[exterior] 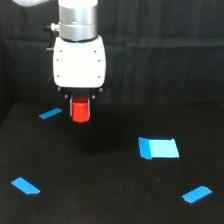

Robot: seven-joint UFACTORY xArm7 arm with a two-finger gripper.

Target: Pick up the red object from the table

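Observation:
The red object is a small red-orange block hanging directly under the white gripper body. It sits clear of the black table, with a gap between its bottom edge and the surface. My gripper is shut on it, its dark fingers only just showing at the block's top sides. The arm comes down from the top of the exterior view, left of centre.
Blue tape strips lie on the table: one just left of the block, one near the front left, one at the front right. A larger blue patch lies right of centre.

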